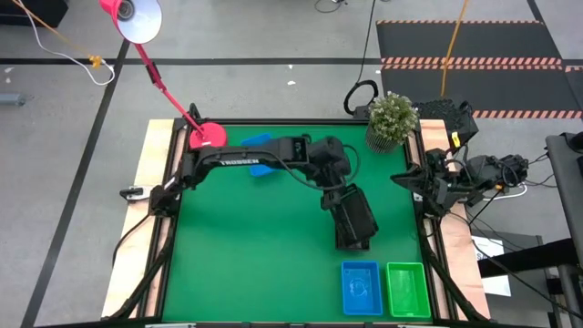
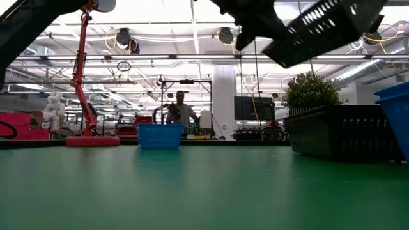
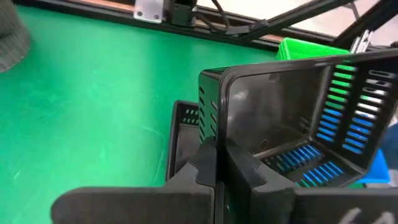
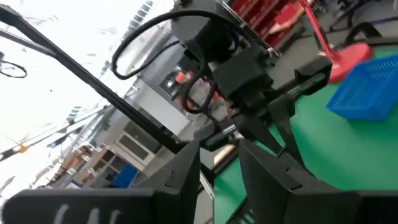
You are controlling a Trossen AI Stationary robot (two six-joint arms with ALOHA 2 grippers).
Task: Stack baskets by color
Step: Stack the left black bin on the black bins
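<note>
Black basket aloft over the table's right half

Left tool (image 1: 353,239) reaches across the green table (image 1: 246,264) with its fingers clamped on the rim of a black basket (image 1: 353,217), held tilted in the air above another black basket (image 2: 342,131) that sits on the mat. In the left wrist view the held basket's wall is pinched between the fingers (image 3: 205,165), and the lower basket's edge (image 3: 185,115) shows just beneath it. Near the front edge, a blue basket (image 1: 361,288) and a green basket (image 1: 407,290) sit side by side, close to the right rail. Another blue basket (image 1: 258,146) lies at the far side, partly under the left arm, near the pink lamp base (image 1: 208,136). The mat's left half and centre lie open. Right tool (image 4: 221,155) reaches in over the table's right edge beside a potted plant (image 1: 393,117), fingers apart and holding nothing.
</note>
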